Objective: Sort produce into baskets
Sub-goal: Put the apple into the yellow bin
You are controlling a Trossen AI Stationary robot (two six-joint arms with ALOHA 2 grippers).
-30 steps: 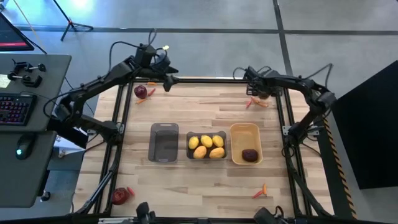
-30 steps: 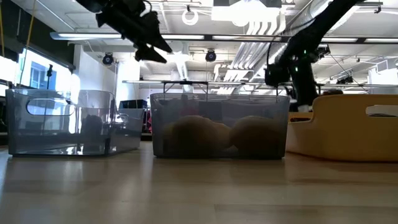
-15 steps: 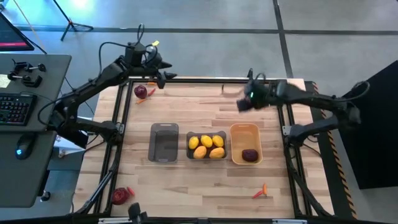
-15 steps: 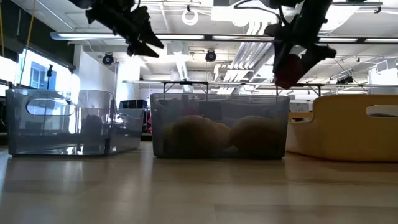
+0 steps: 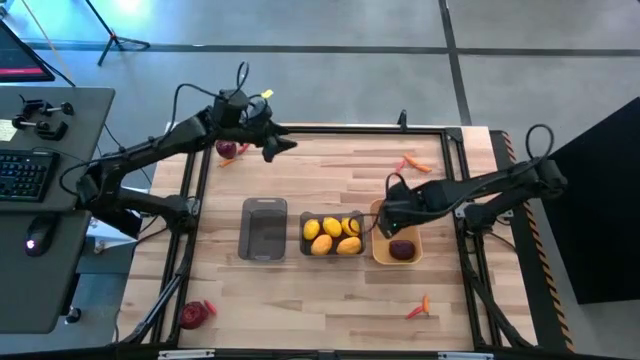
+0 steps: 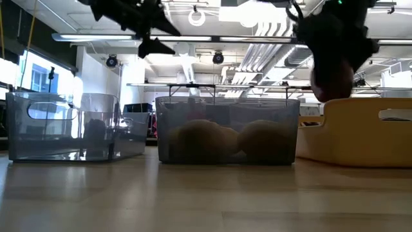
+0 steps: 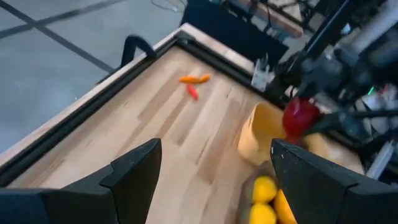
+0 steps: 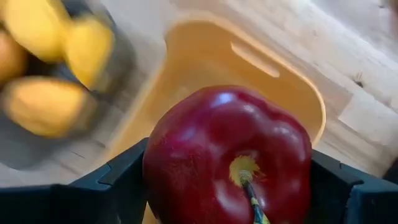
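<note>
My right gripper [image 5: 384, 216] is shut on a dark red apple [image 8: 229, 155] above the far left corner of the orange-yellow bin [image 5: 392, 208]; the low view shows the apple [image 6: 332, 72] just above the bin's rim [image 6: 360, 103]. Another apple [image 5: 401, 249] lies in that bin. Several yellow lemons [image 5: 332, 235] fill the middle grey bin [image 5: 305, 218]. The left grey bin [image 5: 264, 228] holds nothing. My left gripper [image 5: 282, 145] hangs open and empty over the table's far left part, beside an apple [image 5: 227, 148]. My right gripper pinches the apple by two opposite sides [image 8: 155, 168] between its two fingers [image 8: 112, 186]. The apple's stem end [image 8: 244, 174] faces the wrist camera. The apple is lifted clear, over the orange-yellow bin.
Two orange-red peppers [image 5: 412, 163] lie at the far right, two [image 5: 420, 305] at the near right. An apple [image 5: 192, 314] with a pepper [image 5: 209, 307] lies at the near left corner. A dark frame [image 5: 330, 128] rims the table.
My right gripper has carried the apple from the table's far right, by the peppers, toward the near edge and to the left, and now holds it over the orange-yellow bin. My left gripper has shifted a little toward the near edge.
</note>
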